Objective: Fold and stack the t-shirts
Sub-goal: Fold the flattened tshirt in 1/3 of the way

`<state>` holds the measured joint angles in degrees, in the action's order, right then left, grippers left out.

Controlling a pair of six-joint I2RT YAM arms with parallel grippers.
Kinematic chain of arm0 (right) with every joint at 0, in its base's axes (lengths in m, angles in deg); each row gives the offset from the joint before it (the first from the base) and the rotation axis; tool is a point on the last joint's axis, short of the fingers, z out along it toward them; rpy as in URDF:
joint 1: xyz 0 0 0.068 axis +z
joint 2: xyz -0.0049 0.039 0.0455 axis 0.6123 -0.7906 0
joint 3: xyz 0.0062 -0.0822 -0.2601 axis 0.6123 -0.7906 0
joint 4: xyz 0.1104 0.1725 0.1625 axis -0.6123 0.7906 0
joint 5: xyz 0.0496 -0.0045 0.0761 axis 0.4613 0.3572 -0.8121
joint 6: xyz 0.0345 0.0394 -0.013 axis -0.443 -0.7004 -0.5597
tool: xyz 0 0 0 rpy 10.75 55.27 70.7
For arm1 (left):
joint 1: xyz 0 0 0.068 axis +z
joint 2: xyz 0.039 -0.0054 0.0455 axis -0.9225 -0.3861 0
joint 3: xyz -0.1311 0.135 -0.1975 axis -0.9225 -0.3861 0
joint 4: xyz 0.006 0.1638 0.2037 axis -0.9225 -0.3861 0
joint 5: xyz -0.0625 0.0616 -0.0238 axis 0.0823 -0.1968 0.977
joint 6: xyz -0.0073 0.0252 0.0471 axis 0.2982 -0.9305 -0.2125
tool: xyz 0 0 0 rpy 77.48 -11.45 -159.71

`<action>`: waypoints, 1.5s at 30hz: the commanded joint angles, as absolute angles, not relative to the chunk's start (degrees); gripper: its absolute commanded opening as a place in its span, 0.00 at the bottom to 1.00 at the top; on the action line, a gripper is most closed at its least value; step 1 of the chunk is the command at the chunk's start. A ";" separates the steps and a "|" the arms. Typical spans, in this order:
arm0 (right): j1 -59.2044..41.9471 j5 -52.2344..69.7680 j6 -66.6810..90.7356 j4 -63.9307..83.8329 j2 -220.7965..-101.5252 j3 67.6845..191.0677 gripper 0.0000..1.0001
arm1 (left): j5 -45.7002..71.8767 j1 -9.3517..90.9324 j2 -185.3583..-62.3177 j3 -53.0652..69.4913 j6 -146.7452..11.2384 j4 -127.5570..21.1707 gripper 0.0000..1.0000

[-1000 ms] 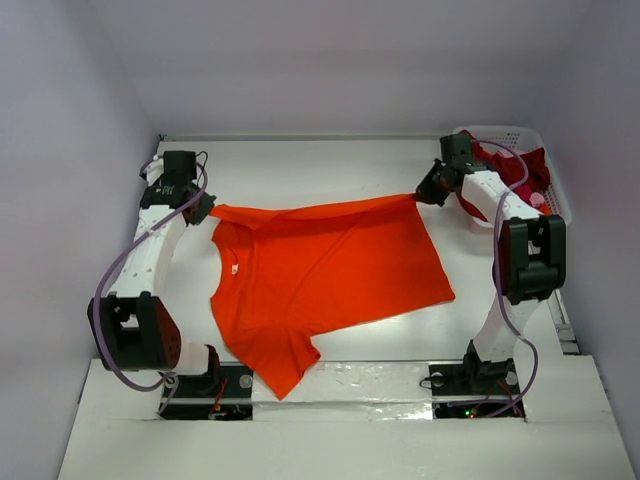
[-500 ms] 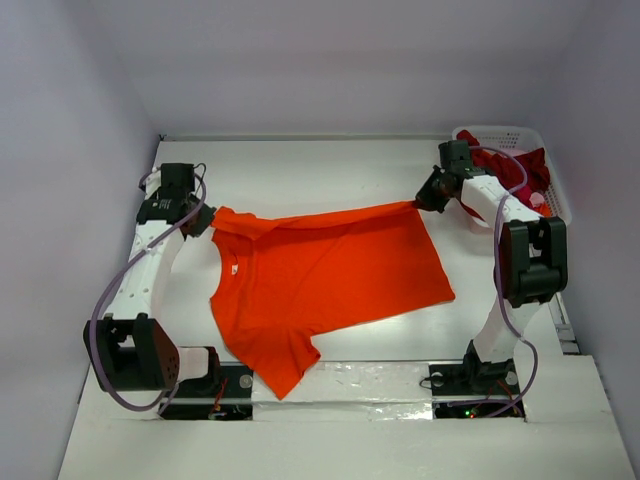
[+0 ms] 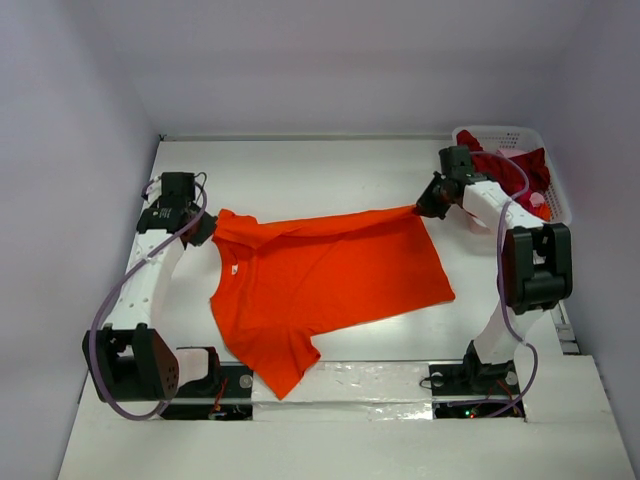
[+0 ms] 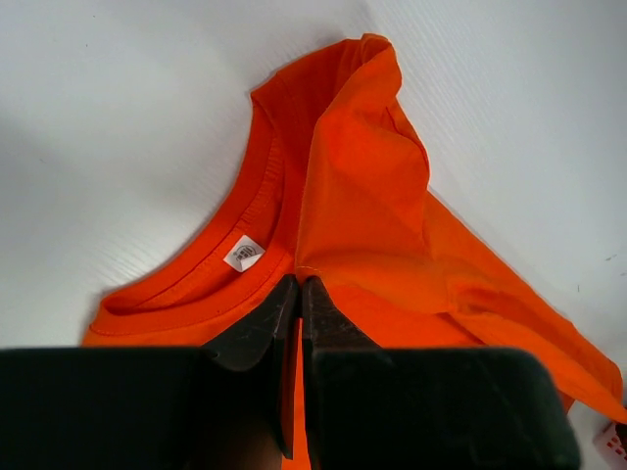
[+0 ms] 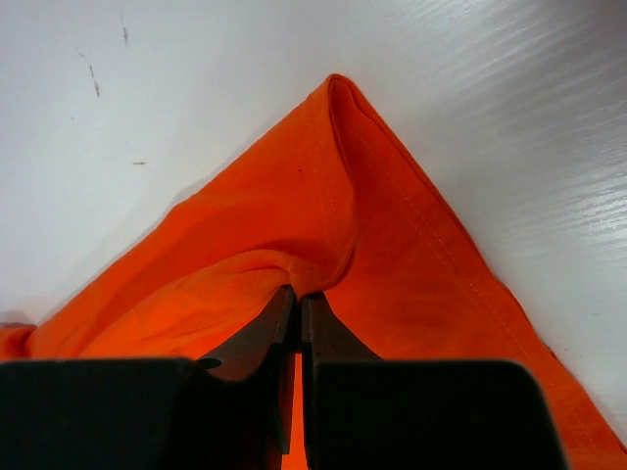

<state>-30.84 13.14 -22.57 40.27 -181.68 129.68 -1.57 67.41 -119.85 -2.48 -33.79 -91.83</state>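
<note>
Top external view: close to the arm bases, the orange t-shirt (image 3: pixel 320 285) lies spread on the white table (image 3: pixel 300 170), one sleeve nearest. Farther back, the left gripper (image 3: pixel 207 228) is clamped tight on its shoulder by the collar, and the right gripper (image 3: pixel 418 208) pinches its far hem corner. Farthest right, the red t-shirt (image 3: pixel 510 170) seems bunched in the white basket (image 3: pixel 500 131).

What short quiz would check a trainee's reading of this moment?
1. True or false: the left gripper and right gripper are both shut on the orange t-shirt.
2. Where is the crimson t-shirt? A) flat on the table B) in the white basket C) under the orange one
3. Which gripper pinches the cloth beside the collar?
Key: 1 true; 2 B; 3 left.
</note>
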 commanded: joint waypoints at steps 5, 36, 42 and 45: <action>-30.20 14.39 -21.24 39.15 -178.52 127.40 0.00 | -1.15 67.73 -116.46 -5.68 -33.98 -91.42 0.00; -30.20 14.91 -21.15 38.45 -176.85 124.05 0.00 | -0.88 68.26 -115.67 -14.21 -33.89 -91.86 0.00; -29.67 15.09 -21.15 38.54 -176.58 124.23 0.00 | 0.07 68.26 -116.89 -16.75 -33.63 -91.42 0.00; -29.67 14.91 -21.24 38.54 -176.67 124.23 0.00 | 0.87 68.26 -118.21 -17.72 -33.54 -91.07 0.00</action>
<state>-30.42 13.93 -21.87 39.79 -179.10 124.13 0.34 67.78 -117.25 -16.69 -33.79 -91.15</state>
